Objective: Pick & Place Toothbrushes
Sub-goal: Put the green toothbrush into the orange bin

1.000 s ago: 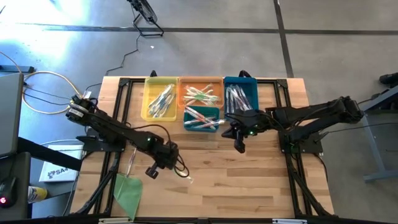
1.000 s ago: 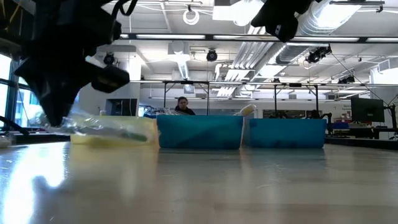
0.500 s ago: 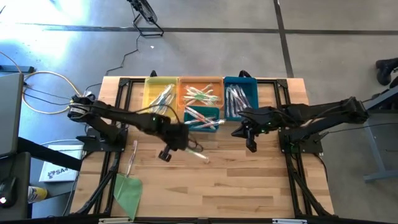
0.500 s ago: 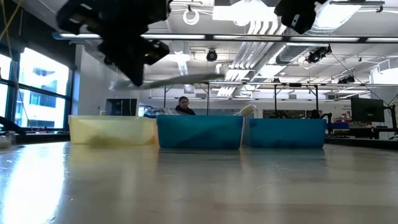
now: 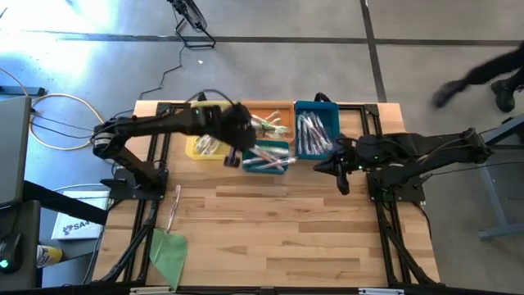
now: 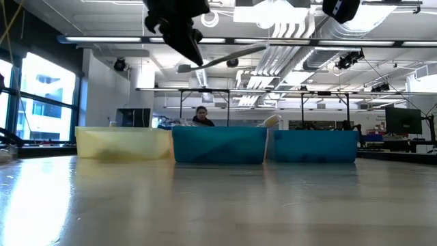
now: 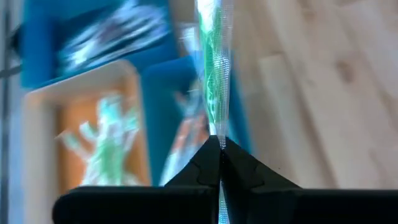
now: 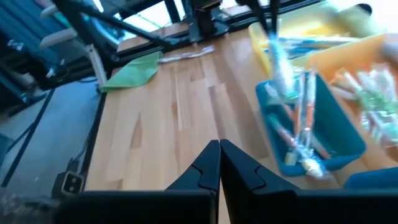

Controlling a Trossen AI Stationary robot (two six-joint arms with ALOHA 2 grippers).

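Note:
My left gripper (image 5: 240,156) hangs over the bins at the far side, shut on one clear-wrapped toothbrush with green on it (image 7: 214,81). The low view shows that toothbrush (image 6: 225,56) high in the air. The right wrist view shows it (image 8: 281,71) above the small teal bin (image 5: 266,157). Several more toothbrushes lie in the yellow (image 5: 203,141), orange (image 5: 274,121) and blue (image 5: 315,131) bins. One toothbrush (image 5: 173,209) lies on the table at the left. My right gripper (image 5: 342,184) hovers shut and holding nothing, right of the bins. My left gripper pinches one end of the toothbrush (image 7: 217,129) between its two fingers. The fingers slant downward from the table's left, crosswise to the stick. The rest of the toothbrush juts out past the fingertips, lifted clear of the table and the bins.
A flat green sheet (image 5: 168,254) lies at the near left corner. Black frame rails (image 5: 385,238) run along both table sides. The bare wood of the table's middle and near part (image 5: 278,238) is free. A person shows far off beyond the bins (image 6: 200,116).
My left gripper has risen from the table's left middle and swung toward the far edge and the right. It stays shut and has carried the toothbrush clear of the table to above the bins. My right gripper has drawn back toward the table's right edge.

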